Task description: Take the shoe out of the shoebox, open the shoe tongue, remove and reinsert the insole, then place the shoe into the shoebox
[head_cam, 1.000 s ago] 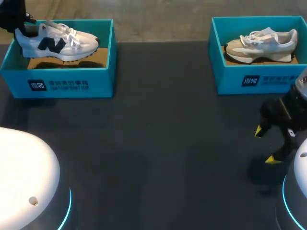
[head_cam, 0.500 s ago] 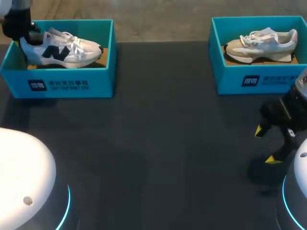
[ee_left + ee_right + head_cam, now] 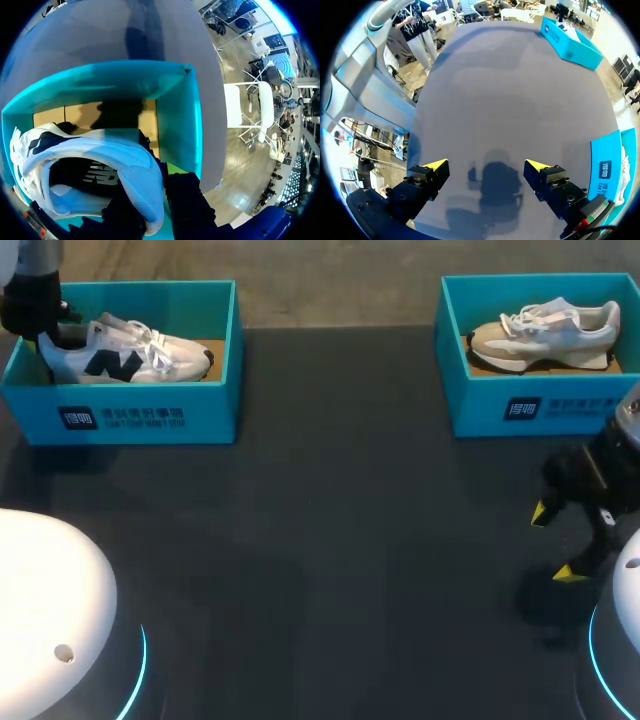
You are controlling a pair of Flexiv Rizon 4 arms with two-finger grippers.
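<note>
A white shoe (image 3: 130,352) with a dark side logo lies in the left teal shoebox (image 3: 140,415), toe pointing right. My left gripper (image 3: 40,325) is at the shoe's heel, at the box's far left end. In the left wrist view the gripper (image 3: 155,200) is shut on the heel collar of the shoe (image 3: 100,155), one finger inside and one outside, above the brown floor of the shoebox (image 3: 177,115). My right gripper (image 3: 555,543) hangs open over the table at the right, and nothing is between its fingers (image 3: 486,165).
A second teal shoebox (image 3: 520,405) (image 3: 607,175) stands at the back right and holds a beige and white shoe (image 3: 545,330). Part of it shows beside the right gripper. Dark bare tabletop (image 3: 330,540) spreads between the two boxes.
My left gripper has come down with the shoe, from above the box rim into the left shoebox. The right arm has not moved.
</note>
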